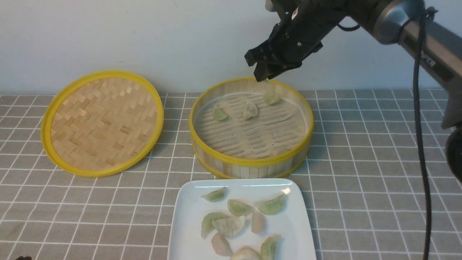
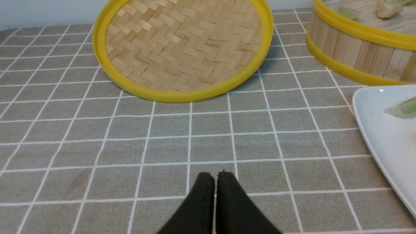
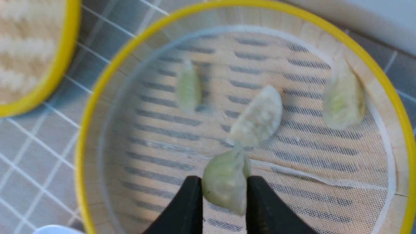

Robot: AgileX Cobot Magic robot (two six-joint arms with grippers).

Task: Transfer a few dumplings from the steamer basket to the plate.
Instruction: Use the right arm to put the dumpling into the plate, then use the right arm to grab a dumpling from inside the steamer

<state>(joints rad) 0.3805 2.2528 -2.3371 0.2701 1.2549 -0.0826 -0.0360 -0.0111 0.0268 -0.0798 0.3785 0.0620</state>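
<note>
My right gripper hovers over the far side of the steamer basket and is shut on a pale green dumpling, held clear above the netted floor. Three dumplings lie in the basket: a green one, a whitish one and another green one by the far wall. The white plate sits in front of the basket with several dumplings on it. My left gripper is shut and empty, low over the tablecloth.
The flat woven lid with its yellow rim lies to the left of the basket. A grey checked cloth covers the table. The wall runs close behind the basket. The right arm's cable hangs down at the right.
</note>
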